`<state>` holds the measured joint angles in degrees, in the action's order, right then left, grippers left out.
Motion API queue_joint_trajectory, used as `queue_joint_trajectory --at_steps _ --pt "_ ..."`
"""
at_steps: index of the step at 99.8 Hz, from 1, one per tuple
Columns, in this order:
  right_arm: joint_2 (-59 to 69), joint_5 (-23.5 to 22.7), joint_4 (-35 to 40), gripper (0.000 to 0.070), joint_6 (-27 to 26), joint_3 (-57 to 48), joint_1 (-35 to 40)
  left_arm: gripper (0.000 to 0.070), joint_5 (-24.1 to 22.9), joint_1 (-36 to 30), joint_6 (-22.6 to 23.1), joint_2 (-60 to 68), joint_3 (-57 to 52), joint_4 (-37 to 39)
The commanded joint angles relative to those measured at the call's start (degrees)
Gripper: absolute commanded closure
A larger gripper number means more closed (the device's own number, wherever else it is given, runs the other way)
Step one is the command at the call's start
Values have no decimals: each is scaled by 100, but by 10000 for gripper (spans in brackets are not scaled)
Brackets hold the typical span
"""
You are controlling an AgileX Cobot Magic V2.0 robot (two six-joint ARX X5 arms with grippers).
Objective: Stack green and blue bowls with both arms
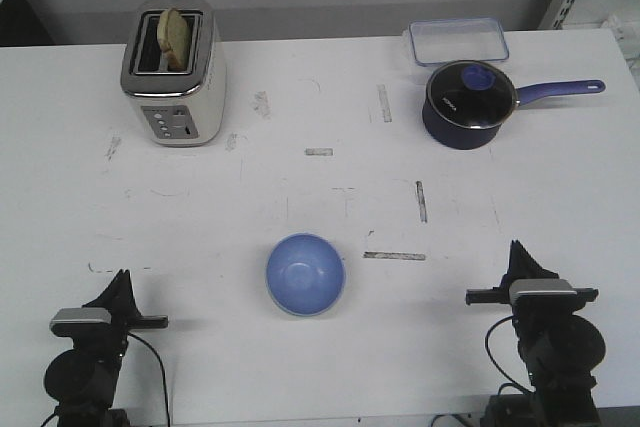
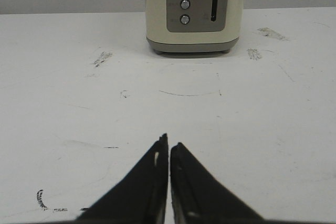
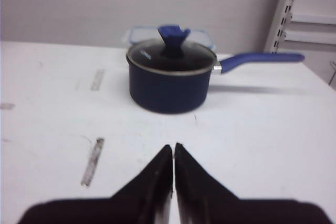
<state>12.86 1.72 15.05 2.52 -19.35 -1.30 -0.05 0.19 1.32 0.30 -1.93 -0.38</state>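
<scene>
Blue bowl (image 1: 305,273) sits between both closed, empty grippers.

Toaster (image 1: 173,75), saucepan (image 1: 468,104), clear container (image 1: 458,42)

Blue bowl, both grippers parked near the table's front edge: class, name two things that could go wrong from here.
1. Only the blue bowl shows; no green bowl appears separately, so a search may stall.
2. Left gripper and right gripper are shut; approaching closed could knock the bowl away.
</scene>
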Motion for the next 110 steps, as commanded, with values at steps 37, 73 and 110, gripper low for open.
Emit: queue_joint_trajectory --at_steps 37,73,110 --pt "-1279 -422 -1027 700 -120 1864 -55 699 2 -4 -48 -11 125 66" --pt "-1279 -431 -1207 700 -122 1864 -55 699 2 -4 -48 -7 125 50" --pt "-1279 -431 -1207 700 -122 1862 -55 699 2 -4 -48 -7 125 50"
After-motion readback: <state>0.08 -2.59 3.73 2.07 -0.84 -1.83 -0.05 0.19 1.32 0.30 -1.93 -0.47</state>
